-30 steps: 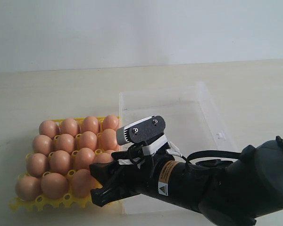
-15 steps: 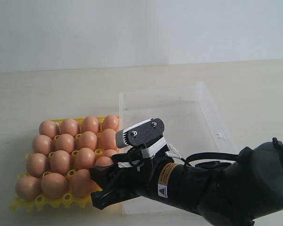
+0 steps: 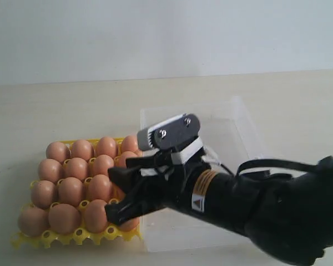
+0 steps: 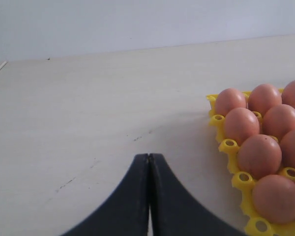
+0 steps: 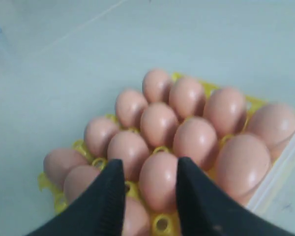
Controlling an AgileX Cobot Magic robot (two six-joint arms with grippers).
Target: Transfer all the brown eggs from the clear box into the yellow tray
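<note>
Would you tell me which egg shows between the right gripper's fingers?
The egg framed between the black fingers of the right gripper in the right wrist view; another egg in the tray, to its lower left, also shows partly in that gap.

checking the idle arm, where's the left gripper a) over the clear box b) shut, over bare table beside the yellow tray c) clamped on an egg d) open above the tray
b, the left wrist view shows the left gripper with its fingers pressed together over the table, the yellow tray off to one side.
</note>
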